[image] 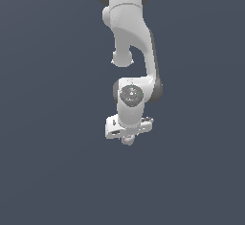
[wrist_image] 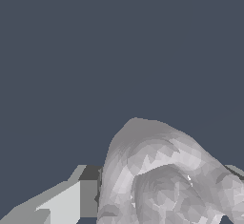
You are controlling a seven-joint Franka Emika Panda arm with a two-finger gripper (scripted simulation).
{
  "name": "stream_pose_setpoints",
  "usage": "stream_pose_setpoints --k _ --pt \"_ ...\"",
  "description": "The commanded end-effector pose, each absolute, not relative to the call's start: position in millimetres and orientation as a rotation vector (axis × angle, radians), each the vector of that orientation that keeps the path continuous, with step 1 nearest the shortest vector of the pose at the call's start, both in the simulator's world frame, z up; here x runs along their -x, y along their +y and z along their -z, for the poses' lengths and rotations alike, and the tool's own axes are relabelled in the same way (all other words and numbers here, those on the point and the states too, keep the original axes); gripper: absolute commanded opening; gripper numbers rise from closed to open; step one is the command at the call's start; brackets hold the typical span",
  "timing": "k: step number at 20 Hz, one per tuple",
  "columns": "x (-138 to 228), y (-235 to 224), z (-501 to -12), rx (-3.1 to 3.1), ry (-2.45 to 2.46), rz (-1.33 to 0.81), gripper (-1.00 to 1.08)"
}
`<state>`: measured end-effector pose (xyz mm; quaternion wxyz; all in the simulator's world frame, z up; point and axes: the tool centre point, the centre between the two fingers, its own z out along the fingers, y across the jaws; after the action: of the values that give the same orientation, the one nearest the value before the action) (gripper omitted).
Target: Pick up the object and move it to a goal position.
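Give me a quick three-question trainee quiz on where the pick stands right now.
1. True or false: the object lies apart from the hand on the floor.
2. Multiple choice: in the wrist view the object is A) far off and tiny, B) close up between the fingers, C) absent.
3. Fill in: in the exterior view the object shows just under the ____.

Key: 1 false; it sits at the hand's fingertips. 2 B. 3 hand.
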<state>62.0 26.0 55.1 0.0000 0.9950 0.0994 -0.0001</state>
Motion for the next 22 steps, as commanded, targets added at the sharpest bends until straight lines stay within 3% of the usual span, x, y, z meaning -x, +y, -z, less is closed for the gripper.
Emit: stream_pose_setpoints --k 1,12,22 --pt "-62 26 -55 -3.126 0.312 0.0 -1.0" --pt "-48 20 -56 -3.126 0.312 0.0 -1.0" --pt "-3 1 -58 -3.126 0.312 0.0 -1.0"
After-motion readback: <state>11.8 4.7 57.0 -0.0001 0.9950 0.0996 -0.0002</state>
